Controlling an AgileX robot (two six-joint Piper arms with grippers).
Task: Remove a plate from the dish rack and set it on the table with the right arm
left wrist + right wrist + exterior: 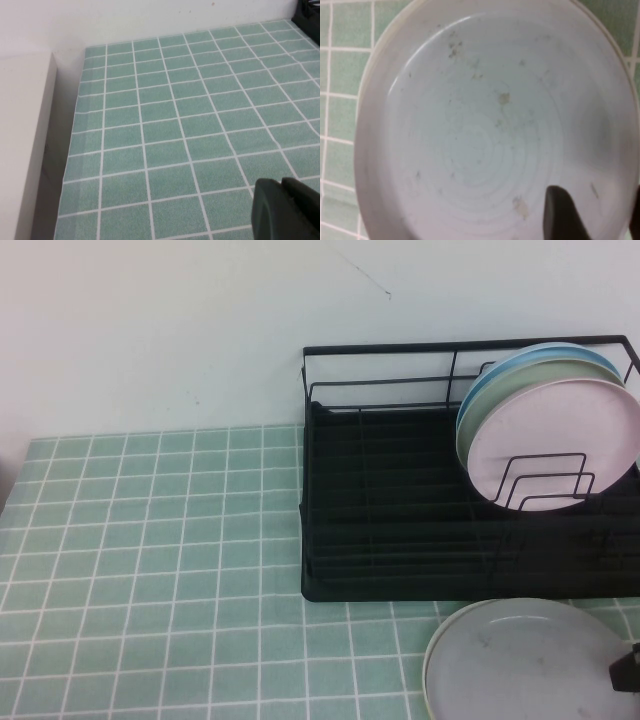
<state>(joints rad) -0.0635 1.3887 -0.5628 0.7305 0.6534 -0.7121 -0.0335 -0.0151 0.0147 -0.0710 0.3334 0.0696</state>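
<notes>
A: Where is the plate (525, 660) sitting at this moment?

B: It is lying flat on the bench (150, 540), just in front of the dish rack (400, 510), at the near right corner of the high view. The pink plate (555, 455) and its neighbours are standing upright in the rack behind it.

A: And the right gripper (592, 215)?

B: It is hanging over the plate's right rim. In its wrist view the jaws are looking parted, one dark finger over the plate's face and another at the frame's edge, though I cannot be sure whether they are touching the rim.

A: So how should the step be finished well?

B: Judging the plate to be already resting, I would be opening fully, then lifting straight up before drawing back, so the rim is not dragged or tipped toward the bench edge.

A: The left gripper (287, 210)?

B: It is hovering over bare tiles far to the left; whether its jaws are parted I cannot tell.
</notes>
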